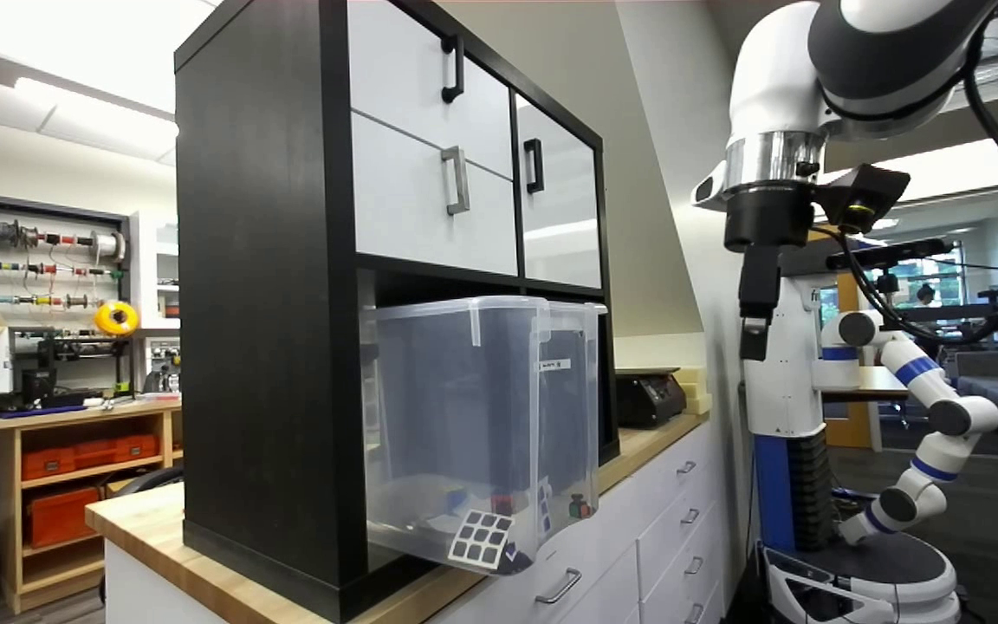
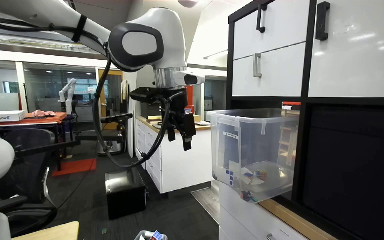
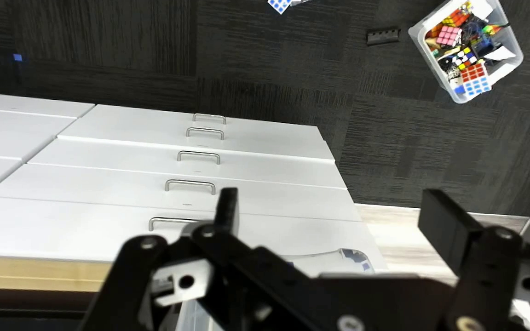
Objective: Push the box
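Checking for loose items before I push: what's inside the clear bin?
Inside the bin: a multicoloured puzzle cube, white paper-like pieces and something dark, red and green. The black cabinet covers the bin's rear end; anything there is hidden.

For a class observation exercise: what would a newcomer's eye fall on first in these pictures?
Probably the clear plastic storage bin, jutting from the black shelf cabinet below its white drawers. The open gripper hangs apart from it. In the wrist view, colorful puzzle cubes clutter a translucent tub on the floor.
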`<state>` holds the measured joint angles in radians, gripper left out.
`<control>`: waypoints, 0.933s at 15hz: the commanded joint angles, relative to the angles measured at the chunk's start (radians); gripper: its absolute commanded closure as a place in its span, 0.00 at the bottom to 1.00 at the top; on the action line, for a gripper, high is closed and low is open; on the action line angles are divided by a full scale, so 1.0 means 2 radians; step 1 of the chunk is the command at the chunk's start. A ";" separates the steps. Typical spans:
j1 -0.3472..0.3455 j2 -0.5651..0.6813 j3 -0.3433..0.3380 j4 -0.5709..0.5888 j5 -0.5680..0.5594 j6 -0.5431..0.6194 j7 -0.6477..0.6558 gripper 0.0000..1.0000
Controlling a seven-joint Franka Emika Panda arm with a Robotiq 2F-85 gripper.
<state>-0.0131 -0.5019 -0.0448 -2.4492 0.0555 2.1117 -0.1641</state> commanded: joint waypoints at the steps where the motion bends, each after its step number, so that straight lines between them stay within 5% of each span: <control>1: 0.004 0.000 -0.003 0.001 -0.002 -0.001 0.002 0.00; 14: 0.033 0.099 0.007 0.012 0.043 0.165 0.004 0.00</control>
<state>0.0332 -0.3583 -0.0303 -2.4539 0.1156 2.3688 -0.1575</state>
